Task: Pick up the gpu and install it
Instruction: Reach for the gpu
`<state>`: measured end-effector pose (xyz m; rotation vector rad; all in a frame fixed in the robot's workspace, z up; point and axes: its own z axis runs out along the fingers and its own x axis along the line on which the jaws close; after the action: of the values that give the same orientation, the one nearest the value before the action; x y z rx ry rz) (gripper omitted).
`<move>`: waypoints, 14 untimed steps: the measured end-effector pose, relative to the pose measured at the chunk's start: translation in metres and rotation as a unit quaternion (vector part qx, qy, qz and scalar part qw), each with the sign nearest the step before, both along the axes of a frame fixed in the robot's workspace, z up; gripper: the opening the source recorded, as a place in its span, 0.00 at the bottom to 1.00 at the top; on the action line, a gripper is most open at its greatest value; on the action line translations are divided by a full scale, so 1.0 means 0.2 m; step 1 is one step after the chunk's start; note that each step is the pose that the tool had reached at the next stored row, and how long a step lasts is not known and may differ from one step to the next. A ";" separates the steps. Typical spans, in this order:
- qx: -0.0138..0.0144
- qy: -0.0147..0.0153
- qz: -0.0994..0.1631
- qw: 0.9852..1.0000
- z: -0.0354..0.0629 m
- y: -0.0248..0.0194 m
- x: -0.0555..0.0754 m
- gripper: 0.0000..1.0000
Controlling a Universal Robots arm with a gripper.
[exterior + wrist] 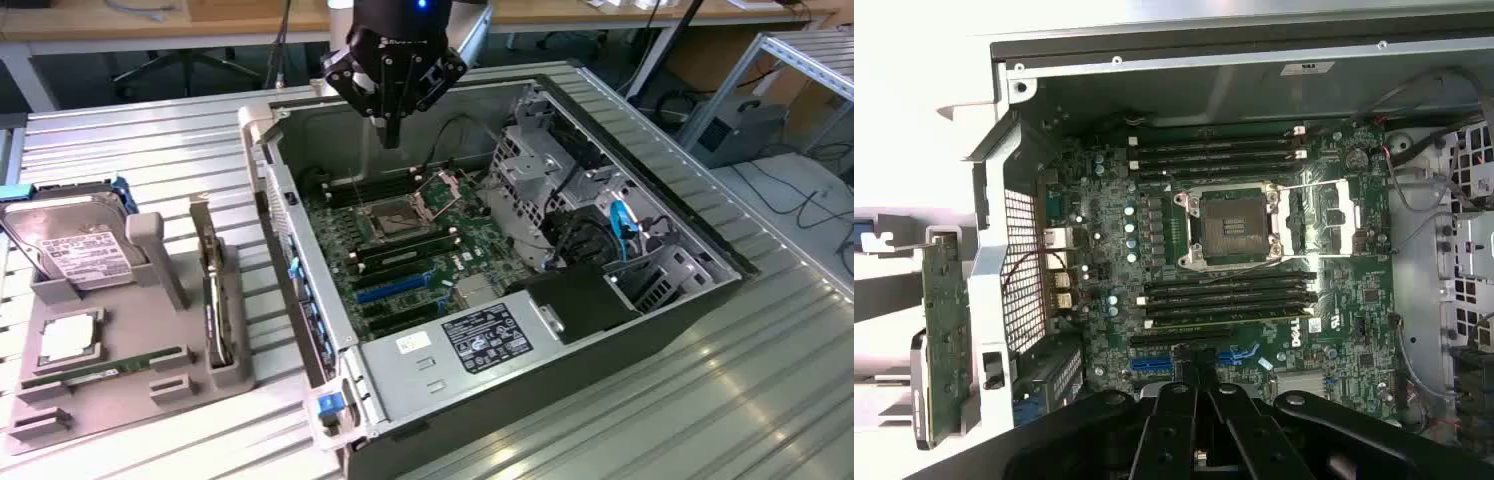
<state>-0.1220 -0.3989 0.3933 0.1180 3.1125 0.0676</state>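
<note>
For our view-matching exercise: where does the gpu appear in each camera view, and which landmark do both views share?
Exterior view: the gpu stands on edge in the grey holder at the exterior view's left, outside the computer case.
Wrist view: the gpu sits edge-on just outside the case, beside its perforated rear panel.
Shared landmark: the CPU socket mid-motherboard.

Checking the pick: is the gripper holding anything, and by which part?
Nothing is held. The black gripper hangs shut over the open metal computer case; the thin flat gpu card stands in the grey holder.
</note>
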 end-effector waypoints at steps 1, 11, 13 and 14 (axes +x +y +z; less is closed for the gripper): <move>0.000 0.000 0.000 1.000 0.000 0.000 0.00 0.11; 0.000 0.000 0.000 1.000 0.000 0.000 -0.06 0.11; 0.000 0.000 0.000 1.000 0.000 0.000 -0.07 0.11; 0.000 0.000 0.000 1.000 0.000 0.000 -0.08 0.11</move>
<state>-0.1378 -0.3989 0.3933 0.1181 3.1124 0.0677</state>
